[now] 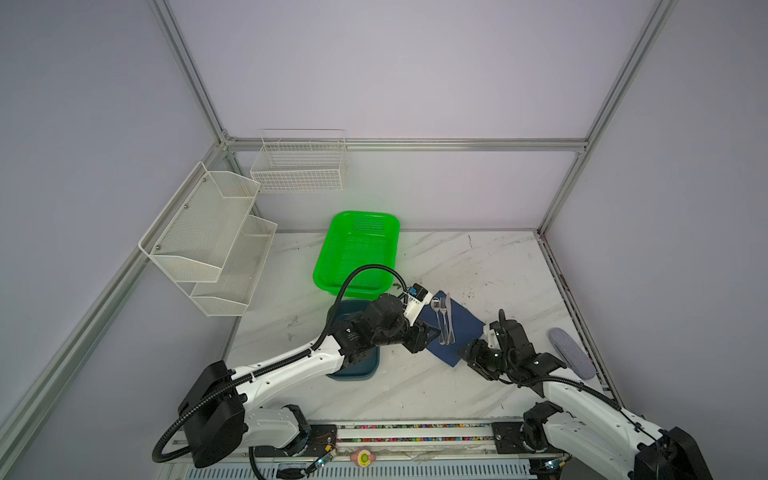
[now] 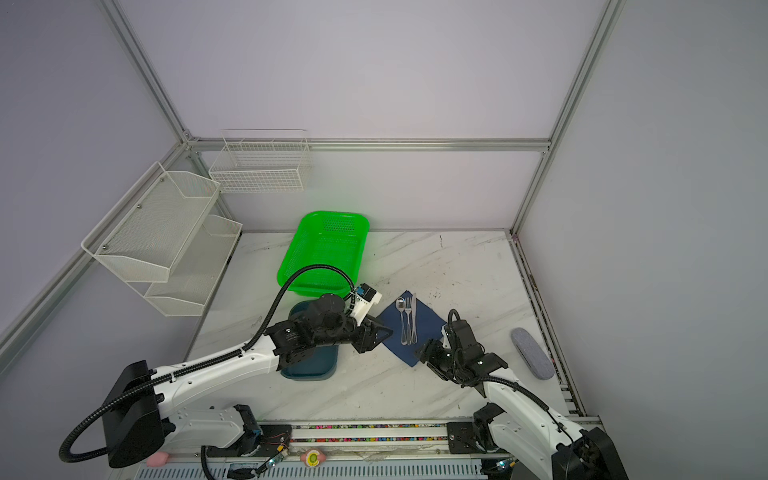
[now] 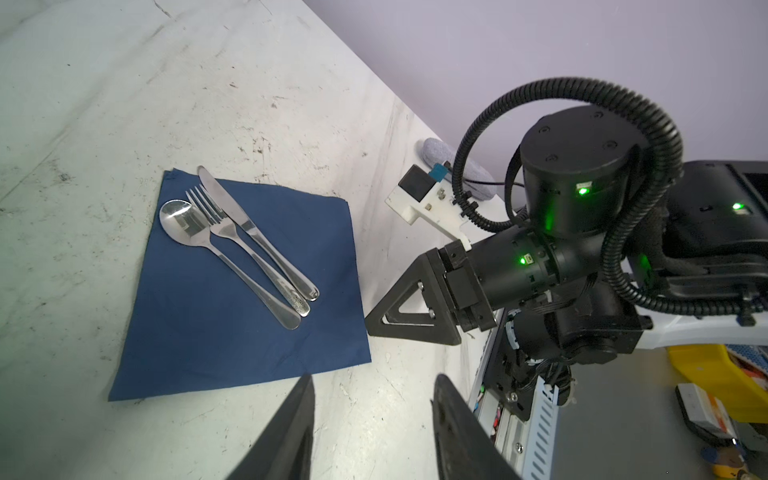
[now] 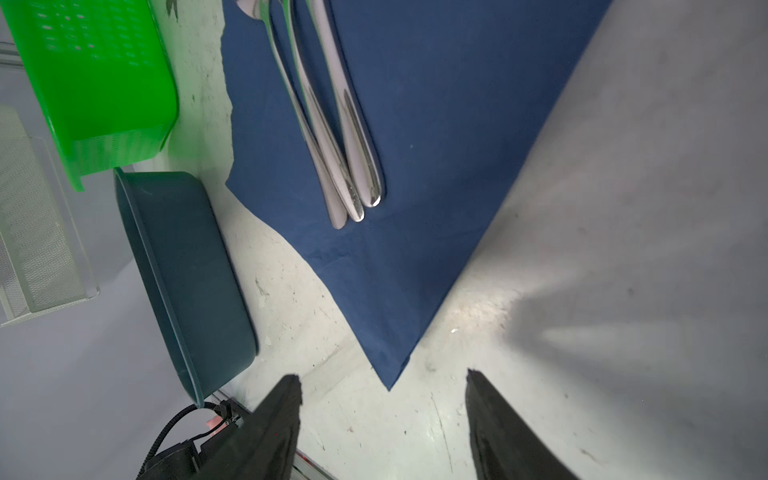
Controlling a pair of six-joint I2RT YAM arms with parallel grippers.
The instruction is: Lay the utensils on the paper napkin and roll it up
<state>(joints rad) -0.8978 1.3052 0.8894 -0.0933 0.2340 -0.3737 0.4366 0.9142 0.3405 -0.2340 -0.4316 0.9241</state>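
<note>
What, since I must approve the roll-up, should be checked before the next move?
1. The spoon, fork and knife all on the paper napkin: ok.
2. All three side by side, handles together: ok.
3. Napkin spread on the table, unrolled: ok.
4. Jaws of the left gripper apart, empty: ok.
5. Jaws of the right gripper apart, empty, at the napkin's nearest corner: ok.
6. Whether that corner will lift cleanly: cannot tell.
</note>
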